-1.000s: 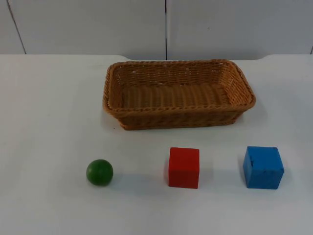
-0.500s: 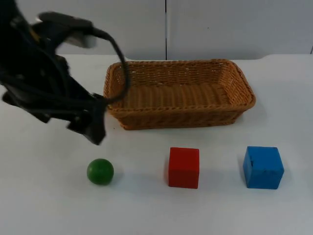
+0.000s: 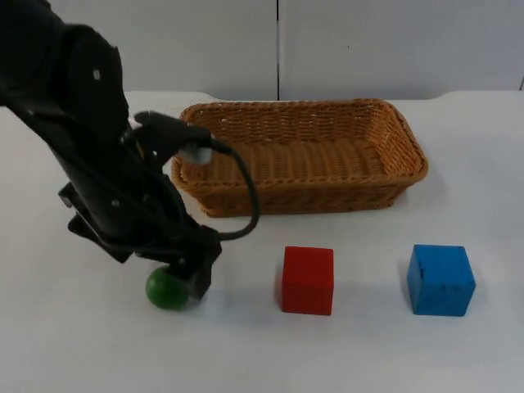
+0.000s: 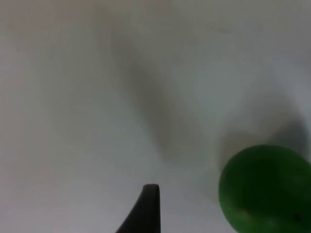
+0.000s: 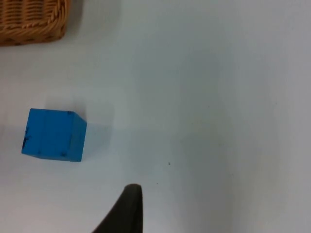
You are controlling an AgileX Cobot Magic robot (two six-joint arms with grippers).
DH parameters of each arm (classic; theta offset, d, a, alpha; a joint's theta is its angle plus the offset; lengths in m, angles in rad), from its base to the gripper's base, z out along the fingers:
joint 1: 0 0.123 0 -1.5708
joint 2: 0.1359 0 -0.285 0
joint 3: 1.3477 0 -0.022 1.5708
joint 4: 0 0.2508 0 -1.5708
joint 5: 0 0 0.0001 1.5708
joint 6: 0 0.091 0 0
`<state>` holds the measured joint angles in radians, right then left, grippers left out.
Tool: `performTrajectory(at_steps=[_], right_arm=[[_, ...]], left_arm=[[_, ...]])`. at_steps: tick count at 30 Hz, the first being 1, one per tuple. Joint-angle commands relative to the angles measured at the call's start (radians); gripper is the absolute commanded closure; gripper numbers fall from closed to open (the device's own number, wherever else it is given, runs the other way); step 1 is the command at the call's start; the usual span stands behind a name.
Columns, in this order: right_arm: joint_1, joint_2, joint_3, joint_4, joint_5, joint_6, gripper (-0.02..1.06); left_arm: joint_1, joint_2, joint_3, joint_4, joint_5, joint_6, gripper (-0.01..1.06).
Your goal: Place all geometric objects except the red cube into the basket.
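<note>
A green ball (image 3: 166, 289) lies at the front left of the white table. My left gripper (image 3: 193, 275) has come down right over it, its black tip touching or just above the ball's right side. The left wrist view has the green ball (image 4: 266, 189) close beside the gripper. A red cube (image 3: 308, 280) sits at the front middle and a blue cube (image 3: 440, 280) at the front right. The wicker basket (image 3: 300, 190) stands behind them with nothing in it. My right gripper (image 5: 127, 213) waits above bare table, with the blue cube (image 5: 53, 135) some way off.
The left arm (image 3: 98, 164) stretches across the table's left side, close to the basket's left end. A corner of the basket (image 5: 30, 22) is in the right wrist view. The grey partition wall (image 3: 278, 45) closes the back.
The left arm entered from the upper left and swept down and right; its gripper now sits at the green ball. Ball, cubes and basket have stayed put.
</note>
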<state>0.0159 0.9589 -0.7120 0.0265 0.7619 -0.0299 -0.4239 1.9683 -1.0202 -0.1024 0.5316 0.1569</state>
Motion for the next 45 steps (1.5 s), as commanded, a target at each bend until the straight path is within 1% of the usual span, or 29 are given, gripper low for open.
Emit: performTrajectory(at_steps=[1, 6, 10, 12, 13, 14, 15, 16, 18, 19, 20, 23, 27, 28, 29, 32, 33, 34, 35, 39, 40, 43, 44, 45], right_arm=[[-0.008, 0.001, -0.005, 0.002, 0.0, -0.009, -0.01], [-0.008, 0.001, -0.005, -0.001, -0.003, -0.009, -0.01], [-0.008, 0.001, -0.005, -0.001, -0.003, -0.009, -0.01], [-0.008, 0.001, -0.005, -0.005, -0.003, -0.009, -0.01], [-0.008, 0.001, -0.005, -0.007, -0.003, -0.009, -0.01], [-0.008, 0.001, -0.005, -0.019, 0.0, -0.009, -0.01], [-0.008, 0.001, -0.005, -0.027, 0.003, -0.009, -0.01], [-0.008, 0.001, -0.005, -0.027, 0.003, -0.009, -0.01], [-0.008, 0.001, -0.005, -0.027, 0.005, -0.009, -0.01], [-0.008, 0.001, -0.005, -0.027, 0.005, -0.009, -0.01], [-0.008, 0.001, -0.005, -0.027, 0.007, -0.009, -0.01], [-0.008, 0.001, -0.005, -0.027, 0.011, -0.011, -0.01], [-0.008, 0.001, -0.005, -0.027, 0.011, -0.011, -0.01], [-0.008, 0.001, -0.005, -0.027, 0.011, -0.011, -0.01], [-0.008, 0.001, -0.005, -0.027, 0.011, -0.011, -0.01], [-0.008, 0.001, -0.005, -0.027, 0.011, -0.011, -0.01], [-0.008, 0.001, -0.005, -0.027, 0.011, -0.011, -0.01], [-0.008, 0.001, -0.005, -0.027, 0.011, -0.011, -0.01], [-0.008, 0.001, -0.005, -0.027, 0.011, -0.011, -0.01], [-0.008, 0.001, -0.005, -0.027, 0.011, -0.011, -0.01], [-0.008, 0.001, -0.005, -0.027, 0.011, -0.011, -0.01], [-0.008, 0.001, -0.005, -0.015, 0.012, -0.011, -0.01], [-0.008, 0.001, -0.005, -0.016, 0.014, -0.011, -0.01], [-0.008, 0.001, -0.005, -0.016, 0.014, -0.011, -0.01]], left_arm=[[-0.005, 0.019, -0.005, -0.016, -0.021, -0.009, 0.15], [-0.005, 0.066, -0.003, -0.045, -0.071, -0.009, 0.15], [-0.005, 0.075, -0.003, -0.051, -0.075, -0.009, 0.16], [-0.005, 0.075, -0.003, -0.051, -0.075, -0.009, 0.22], [-0.005, 0.075, -0.003, -0.051, -0.075, -0.009, 0.27], [-0.005, 0.075, -0.003, -0.051, -0.073, -0.009, 0.37], [-0.005, 0.075, -0.003, -0.051, -0.068, -0.013, 0.49], [-0.005, 0.075, -0.003, -0.051, -0.068, -0.013, 0.49], [-0.005, 0.075, -0.003, -0.051, -0.057, -0.029, 0.79], [-0.005, 0.073, -0.003, -0.051, -0.048, -0.034, 0.98], [-0.005, 0.064, -0.003, -0.051, -0.045, -0.034, 1.05], [-0.005, 0.039, -0.003, -0.051, -0.039, -0.034, 1.05], [-0.005, -0.062, -0.006, -0.049, -0.036, -0.035, 1.05], [-0.005, -0.086, -0.022, -0.043, -0.019, -0.035, 1.05], [-0.005, -0.086, -0.022, -0.043, -0.019, -0.035, 1.05], [-0.005, -0.105, -0.122, -0.009, 0.058, -0.03, 1.05], [-0.005, -0.101, -0.161, 0.004, 0.065, -0.03, 1.05], [-0.005, -0.101, -0.161, 0.004, 0.065, -0.03, 1.05], [-0.005, -0.098, -0.191, 0.013, 0.065, -0.03, 1.05], [-0.005, -0.049, -0.341, 0.022, 0.072, -0.03, 1.05], [-0.005, -0.049, -0.341, 0.022, 0.072, -0.03, 1.05], [-0.005, 0.029, -0.467, 0.013, 0.114, 0.008, 1.05], [-0.005, 0.074, -0.531, 0.006, 0.12, 0.02, 1.05], [-0.005, 0.074, -0.531, 0.006, 0.12, 0.02, 1.05]])
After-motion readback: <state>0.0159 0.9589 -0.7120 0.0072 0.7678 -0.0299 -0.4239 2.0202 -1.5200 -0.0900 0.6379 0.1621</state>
